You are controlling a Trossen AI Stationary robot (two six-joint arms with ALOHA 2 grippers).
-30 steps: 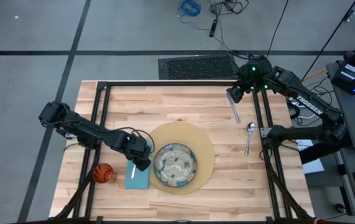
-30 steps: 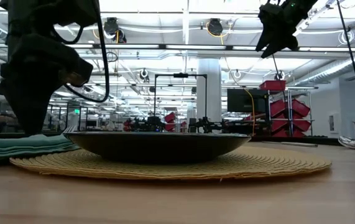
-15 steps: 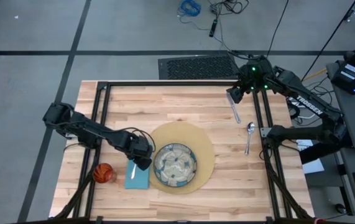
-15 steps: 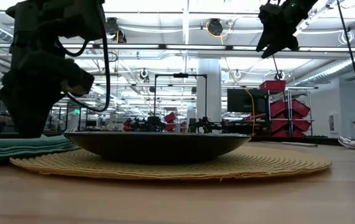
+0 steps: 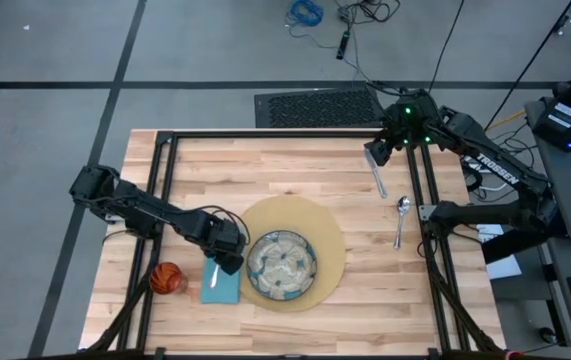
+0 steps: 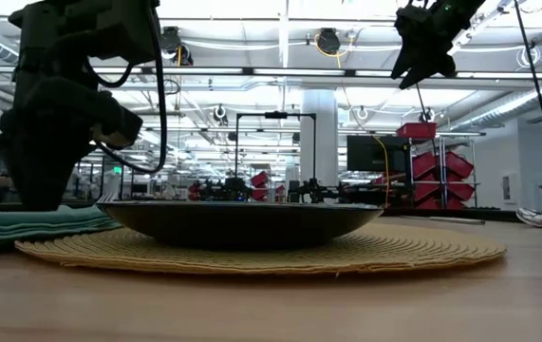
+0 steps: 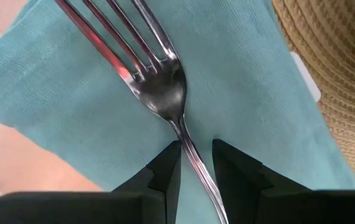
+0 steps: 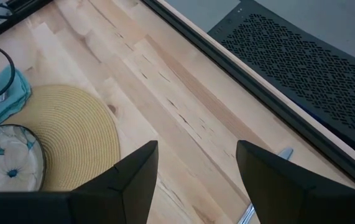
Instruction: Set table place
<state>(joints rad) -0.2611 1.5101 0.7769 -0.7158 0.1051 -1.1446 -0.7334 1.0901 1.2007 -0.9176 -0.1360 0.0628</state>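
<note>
Fork (image 7: 165,87) is thin, stiff and slippery on the soft napkin (image 7: 239,93). My left end effector (image 7: 194,163) stands narrow around its handle, the best place. My right end effector (image 8: 196,165) waits wide, empty.

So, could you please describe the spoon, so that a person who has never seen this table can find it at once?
Start from the round tan mat with the plate in the middle of the table. On the bare wood towards the right arm's side lie two silver pieces. The spoon is the one nearer the front edge, with an oval bowl; the other, the knife, is straight and flat.
</note>
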